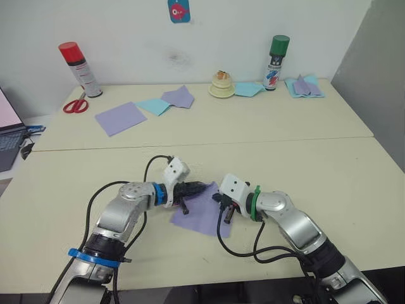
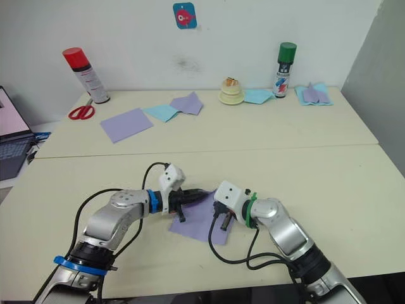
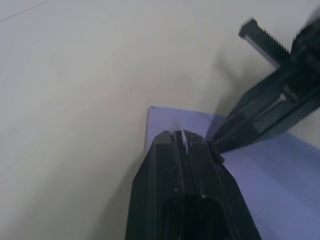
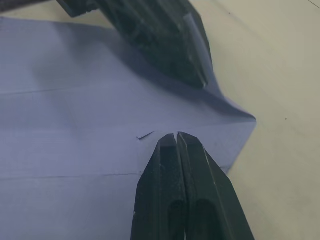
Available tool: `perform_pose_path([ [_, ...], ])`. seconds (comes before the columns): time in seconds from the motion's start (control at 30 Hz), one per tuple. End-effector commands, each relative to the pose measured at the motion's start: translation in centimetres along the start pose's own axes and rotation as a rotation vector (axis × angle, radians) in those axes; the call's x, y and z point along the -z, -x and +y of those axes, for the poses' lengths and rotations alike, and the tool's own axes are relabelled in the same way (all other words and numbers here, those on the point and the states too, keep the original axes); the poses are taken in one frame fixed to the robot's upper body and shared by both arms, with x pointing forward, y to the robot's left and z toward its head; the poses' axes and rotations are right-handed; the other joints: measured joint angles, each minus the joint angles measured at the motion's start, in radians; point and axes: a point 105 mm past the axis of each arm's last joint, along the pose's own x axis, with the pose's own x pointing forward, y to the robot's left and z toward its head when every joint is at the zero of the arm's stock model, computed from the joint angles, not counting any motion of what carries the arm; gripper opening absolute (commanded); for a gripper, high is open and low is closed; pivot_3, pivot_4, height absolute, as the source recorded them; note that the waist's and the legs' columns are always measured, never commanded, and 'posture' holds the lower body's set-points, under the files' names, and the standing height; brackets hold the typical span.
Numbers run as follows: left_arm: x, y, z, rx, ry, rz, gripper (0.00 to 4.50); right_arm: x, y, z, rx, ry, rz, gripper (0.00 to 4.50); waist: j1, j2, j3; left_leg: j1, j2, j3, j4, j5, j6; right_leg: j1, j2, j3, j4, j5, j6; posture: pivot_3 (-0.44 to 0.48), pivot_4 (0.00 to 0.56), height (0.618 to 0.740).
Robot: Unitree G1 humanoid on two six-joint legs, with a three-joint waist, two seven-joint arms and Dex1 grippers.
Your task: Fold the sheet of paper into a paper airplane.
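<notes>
The sheet of paper (image 1: 204,215) is lavender and lies on the near table between my two arms, with lengthwise creases showing in the right wrist view (image 4: 75,115). My left gripper (image 1: 204,186) reaches in from the left and is shut on the sheet's far edge, which is lifted a little along its fingers (image 4: 170,45). A thin sliver of paper shows between its tips (image 3: 184,137). My right gripper (image 4: 177,136) is shut with nothing between its fingers, and its tips rest on the sheet close to the pinched edge, by the right corner (image 4: 245,120).
On the far table lie a smooth lavender square (image 1: 120,118), light-blue sheets (image 1: 153,106), a lavender folded piece (image 1: 179,97), red scissors (image 1: 76,104), a red-capped can (image 1: 80,68), a green-capped can (image 1: 276,62) and more papers (image 1: 305,86). A laptop (image 1: 9,130) sits at far left.
</notes>
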Motion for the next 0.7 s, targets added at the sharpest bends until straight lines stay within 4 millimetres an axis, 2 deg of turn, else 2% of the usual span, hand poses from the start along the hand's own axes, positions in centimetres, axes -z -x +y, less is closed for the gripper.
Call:
perform_pose_path([
  [0.03, -0.3, -0.6, -1.0, 0.053, -0.158, 0.022, 0.02, 1.1, 0.2, -0.2, 0.023, -0.03, 0.045, 0.0, 0.0, 0.0, 0.0, 0.0, 0.0, 0.0, 0.0, 0.0, 0.0, 0.0, 0.0, 0.0, 0.0, 0.0, 0.0, 0.0, 0.15, 0.74],
  [0.3, 2.4, -0.7, -0.5, 0.029, -0.19, 0.106, 0.02, 0.7, 0.5, -0.6, 0.05, -0.019, 0.026, 0.0, 0.0, 0.001, 0.001, 0.0, 0.0, 0.0, 0.0, -0.002, 0.004, 0.0, 0.0, 0.0, 0.0, 0.0, 0.0, 0.0, 0.15, 0.74],
  [0.53, 2.8, -1.1, -0.7, 0.038, -0.179, 0.106, 0.02, -2.2, 1.0, -2.7, 0.149, -0.006, -0.093, 0.0, -0.001, 0.001, 0.001, 0.0, 0.0, 0.0, 0.0, -0.002, 0.004, 0.0, 0.0, -0.001, 0.0, 0.0, 0.0, 0.0, 0.15, 0.74],
  [0.7, 2.9, -1.1, -0.7, 0.033, -0.156, 0.11, 0.02, -2.3, 0.3, -3.2, 0.165, -0.013, -0.096, 0.0, -0.001, 0.001, 0.001, 0.0, 0.0, -0.001, 0.0, -0.002, 0.004, 0.0, 0.0, -0.001, 0.0, 0.0, 0.0, 0.0, 0.15, 0.74],
])
